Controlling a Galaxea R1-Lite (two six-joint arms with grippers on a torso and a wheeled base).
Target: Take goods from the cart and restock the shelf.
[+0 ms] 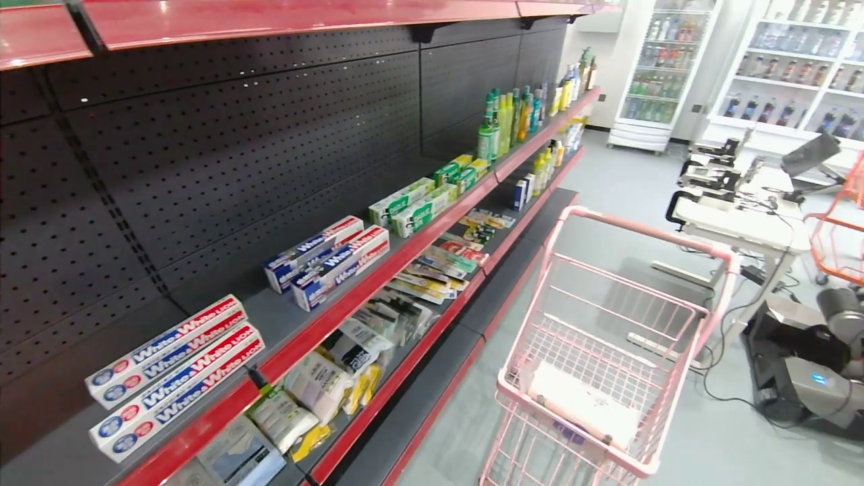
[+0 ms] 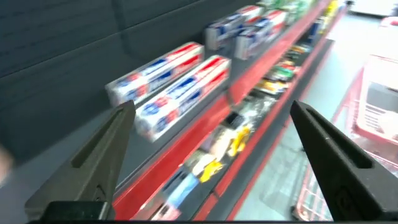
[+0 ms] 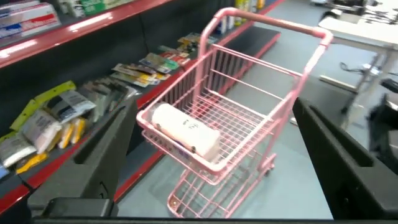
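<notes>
A pink cart [image 1: 648, 231] stands in the aisle to the right of the shelf [image 1: 378, 277], with a white wrapped package [image 1: 584, 405] lying in its basket. My right gripper [image 3: 217, 162] is held open and empty, pointing toward the cart [image 3: 267, 28] from a distance. My left gripper [image 2: 211, 155] is open and empty too, held in front of the shelf's red edge [image 2: 186, 149]. Just beyond it lie two white, red and blue toothpaste boxes [image 2: 168, 87]. In the head view that pair of toothpaste boxes [image 1: 175, 368] lies at the near end of the shelf.
Another pair of toothpaste boxes [image 1: 327, 260] and green boxes [image 1: 412, 202] lie farther along the shelf, then bottles [image 1: 503, 121]. The lower shelf holds packets [image 1: 317, 385]. A white table [image 1: 736, 226] and an orange cart [image 1: 837, 236] stand right of the pink cart. Coolers [image 1: 658, 67] line the back.
</notes>
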